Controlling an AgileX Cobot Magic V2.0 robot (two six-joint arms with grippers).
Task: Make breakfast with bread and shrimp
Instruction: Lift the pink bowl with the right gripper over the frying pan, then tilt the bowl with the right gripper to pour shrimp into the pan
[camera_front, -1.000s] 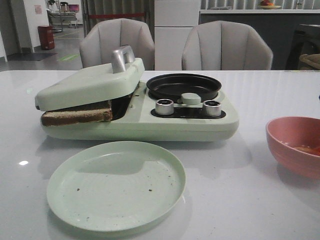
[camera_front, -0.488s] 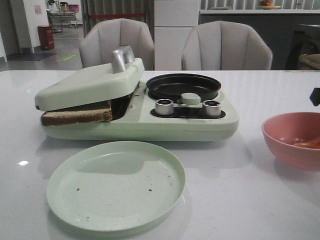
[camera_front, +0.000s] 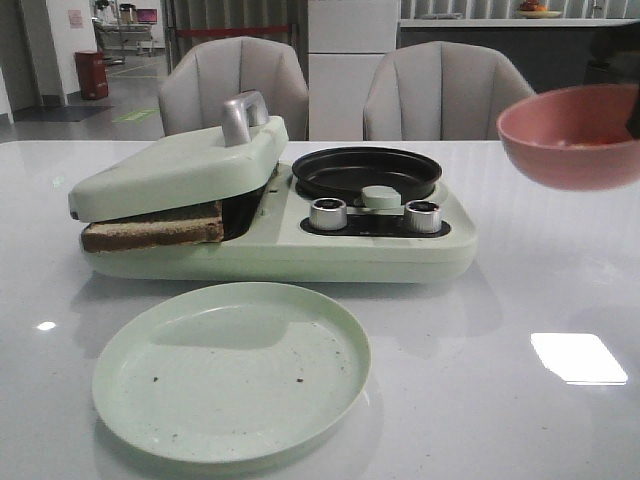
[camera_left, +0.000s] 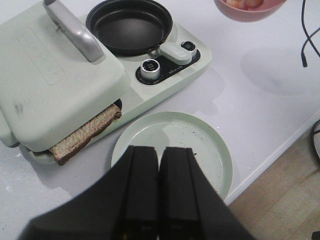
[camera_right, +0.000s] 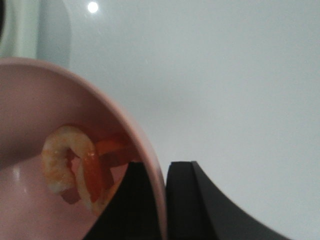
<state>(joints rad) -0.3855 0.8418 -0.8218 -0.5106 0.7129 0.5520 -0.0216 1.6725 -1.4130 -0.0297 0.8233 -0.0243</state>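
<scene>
The right gripper (camera_right: 161, 200) pinches the rim of the pink bowl (camera_right: 45, 150), one finger inside and one outside. That is how it can carry the bowl. The shrimp (camera_right: 75, 170) sit in the bottom, curled and orange.

From the front, the pink bowl (camera_front: 570, 135) hangs in the air at the right, well above the table (camera_front: 560, 290). I think it is going to the black pan (camera_front: 366, 172), which has nothing in it. The bread (camera_front: 152, 228) peeks out under the green lid (camera_front: 175, 165). The green plate (camera_front: 230, 370) holds only crumbs.

In the left wrist view, the left gripper (camera_left: 159, 175) has its fingers nearly closed and holds nothing. It hovers over the plate, waiting.
</scene>
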